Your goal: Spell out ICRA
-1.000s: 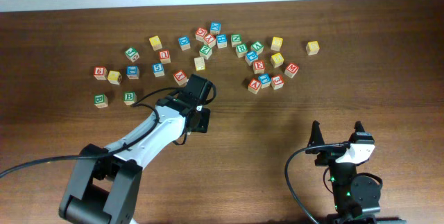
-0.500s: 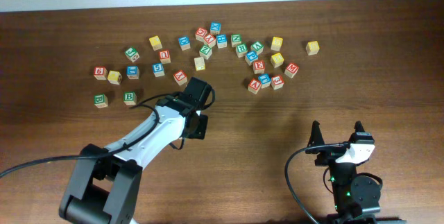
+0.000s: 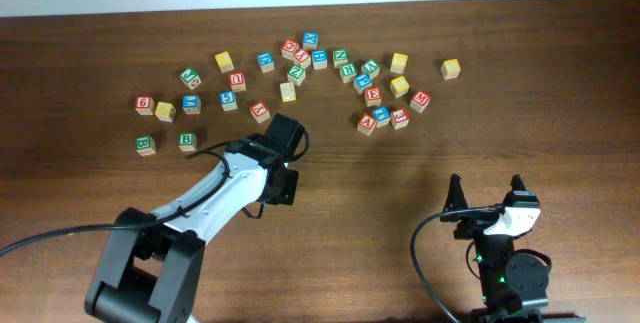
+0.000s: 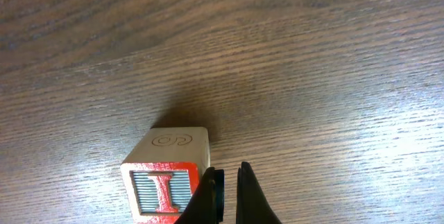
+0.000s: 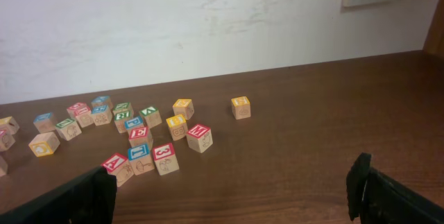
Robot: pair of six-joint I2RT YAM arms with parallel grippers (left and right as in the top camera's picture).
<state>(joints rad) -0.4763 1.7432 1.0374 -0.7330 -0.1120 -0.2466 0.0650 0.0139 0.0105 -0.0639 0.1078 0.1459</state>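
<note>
Where the I cube (image 4: 166, 175) sits: on the bare table (image 4: 312, 57), apart from the other cubes, with its red "I" face turned toward the left wrist view; from overhead the arm hides it.
I cube, handling: likely light, rigid wood with flat, fairly grippy faces (nothing fragile). It is best pinched across two opposite side faces, low and centred, so it cannot twist.
Left gripper (image 4: 229, 189): fingers pressed together and holding nothing, tips just beside the cube's right edge, perhaps touching it.
Left arm pose: reaching forward and rightward from its base, wrist tilted down at the table, just below the scatter.
Scattered cubes (image 3: 300, 63): a loose band along the far side; the red A (image 3: 367, 122) lies in the right-hand cluster.
Right gripper (image 3: 485, 185): fingers spread wide, empty, near its base, well apart from every cube.
</note>
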